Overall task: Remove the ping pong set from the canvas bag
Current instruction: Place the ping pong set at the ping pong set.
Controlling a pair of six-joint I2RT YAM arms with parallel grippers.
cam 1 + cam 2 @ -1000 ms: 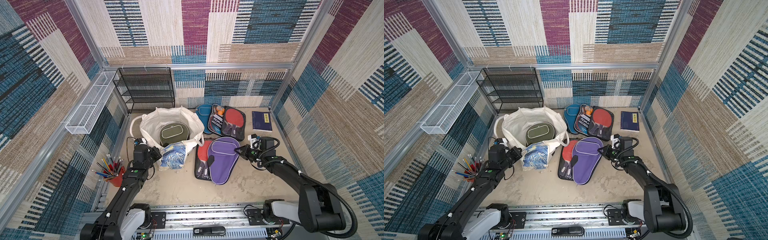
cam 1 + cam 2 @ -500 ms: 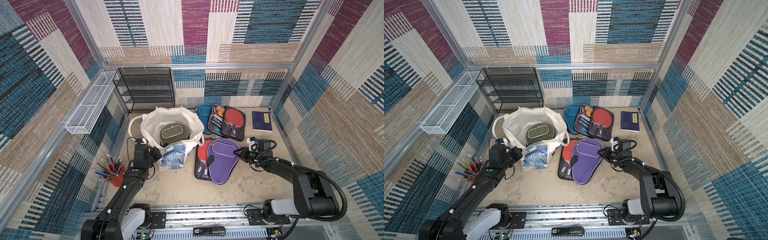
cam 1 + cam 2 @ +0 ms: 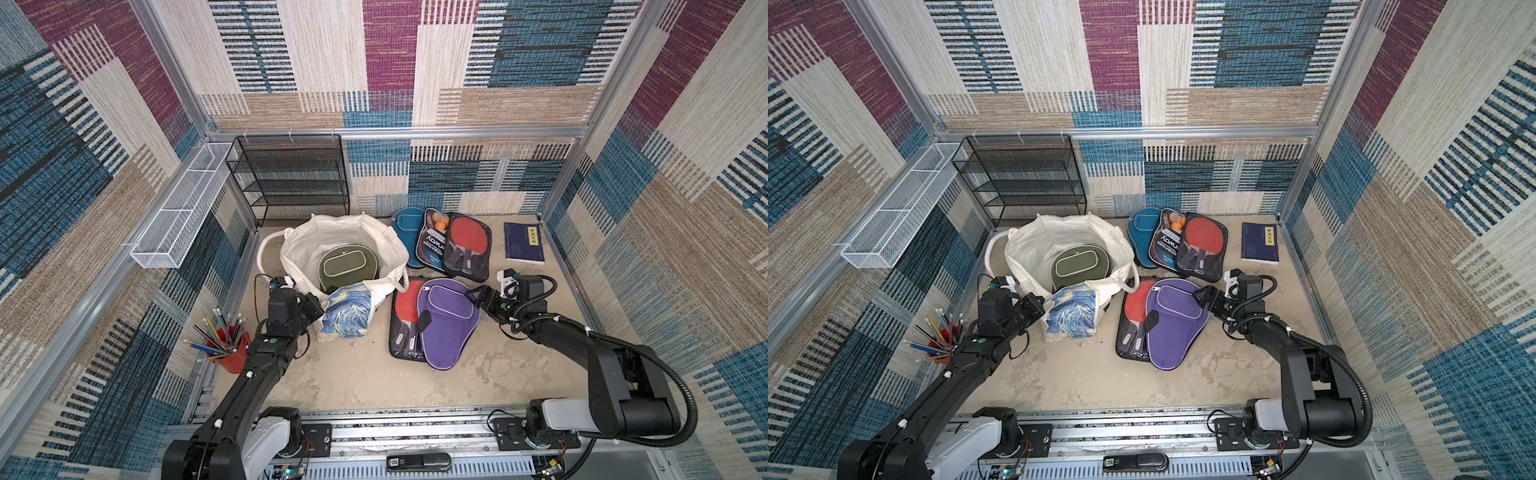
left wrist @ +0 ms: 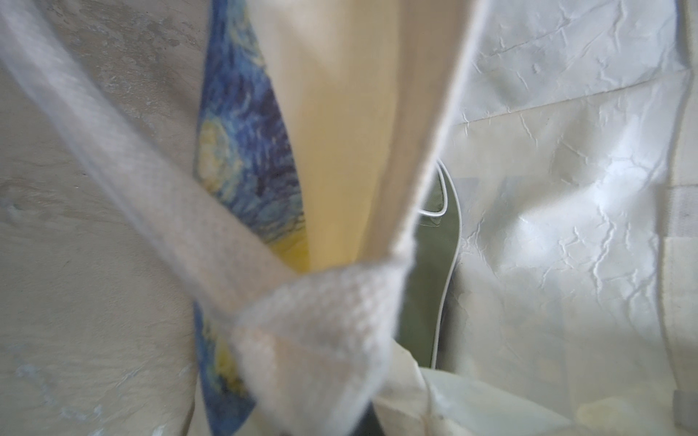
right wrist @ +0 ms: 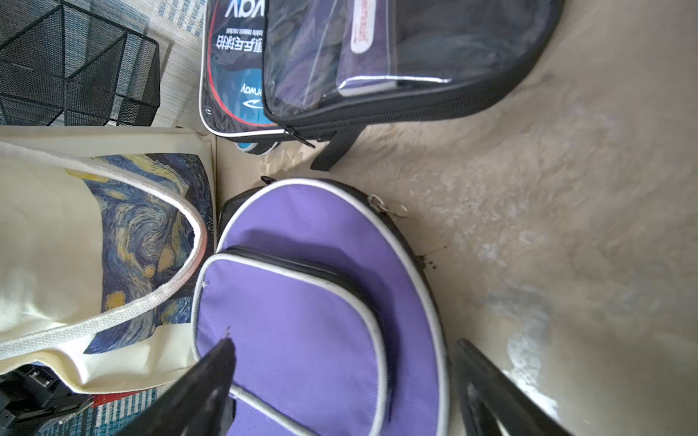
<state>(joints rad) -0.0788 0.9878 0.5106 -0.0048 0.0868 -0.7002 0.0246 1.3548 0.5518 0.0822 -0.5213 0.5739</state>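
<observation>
Beige tabletop (image 3: pixel 353 374), canvas bag (image 3: pixel 303 245), purple case (image 3: pixel 449 316), blue notebook (image 3: pixel 523 242)

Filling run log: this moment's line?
left gripper: shut on canvas bag | right gripper: open over purple case | green case: in bag

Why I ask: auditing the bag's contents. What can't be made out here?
- Left gripper fingertips: top views, hidden by its body and canvas bag cloth; left wrist view, blurred strap fills it.
- Under the green case: both top views, case and bag wall hide it.
- Notebook label: too small.
</observation>
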